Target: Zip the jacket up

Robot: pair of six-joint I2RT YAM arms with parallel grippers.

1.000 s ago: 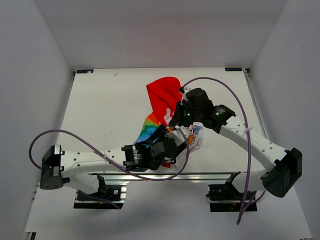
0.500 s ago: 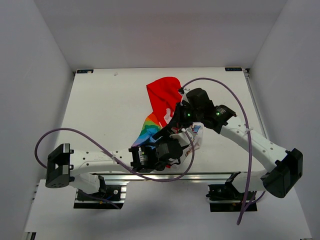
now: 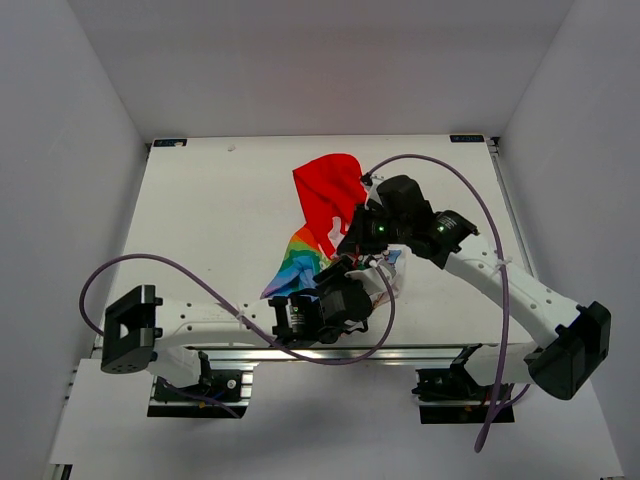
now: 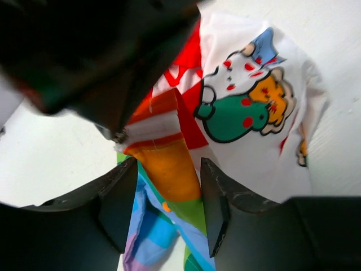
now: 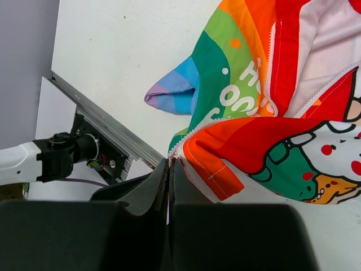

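One jacket lies mid-bench, between two hands. The right hand is clenched on its hem at the zip's end. The left hand is closing, its fingers straddling the orange stripe. From above, the right arm covers part of the front.

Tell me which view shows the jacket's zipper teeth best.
Right wrist: the zipper teeth run clearly along the open edges of the jacket. Left wrist shows mostly print and stripes; top external is too distant.

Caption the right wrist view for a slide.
Right gripper shut on the rainbow-striped jacket where its zipper teeth end.
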